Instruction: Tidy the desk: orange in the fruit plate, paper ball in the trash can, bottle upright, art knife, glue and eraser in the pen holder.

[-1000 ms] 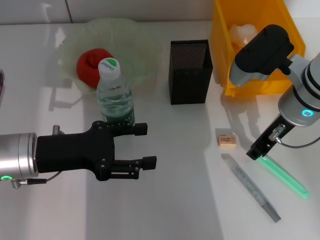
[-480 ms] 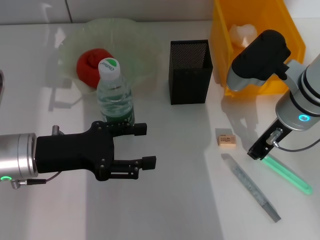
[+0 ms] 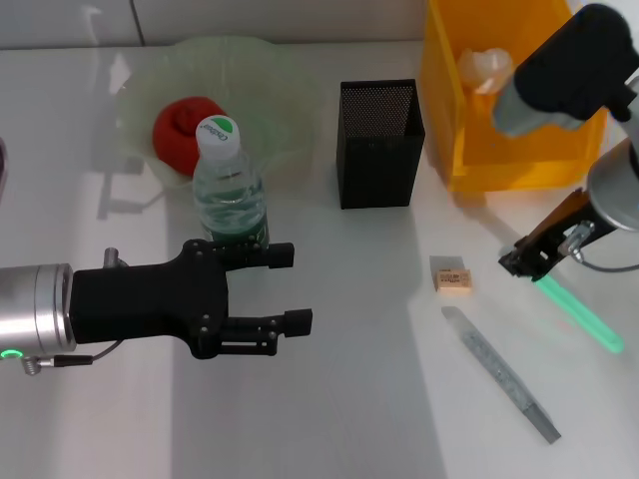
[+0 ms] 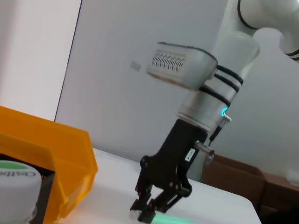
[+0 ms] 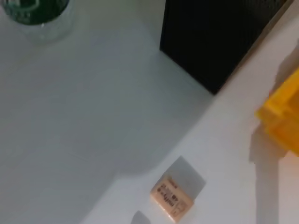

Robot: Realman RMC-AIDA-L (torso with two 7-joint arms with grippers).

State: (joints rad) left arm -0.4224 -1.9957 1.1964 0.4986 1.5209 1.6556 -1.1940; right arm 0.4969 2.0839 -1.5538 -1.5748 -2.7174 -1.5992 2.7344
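My right gripper is shut on the far end of the green glue stick, which hangs slanted above the table; the left wrist view shows the gripper pinching it. The eraser and the grey art knife lie on the table beside it; the eraser also shows in the right wrist view. The black mesh pen holder stands mid-table. The bottle stands upright. The orange lies in the green fruit plate. The paper ball lies in the yellow bin. My left gripper is open and empty, just in front of the bottle.
The yellow bin stands behind my right arm, right of the pen holder. The pen holder and the bottle show in the right wrist view. Bare white table lies between my left gripper and the eraser.
My right gripper has risen, taking the glue stick's end up with it. The left arm has not moved.
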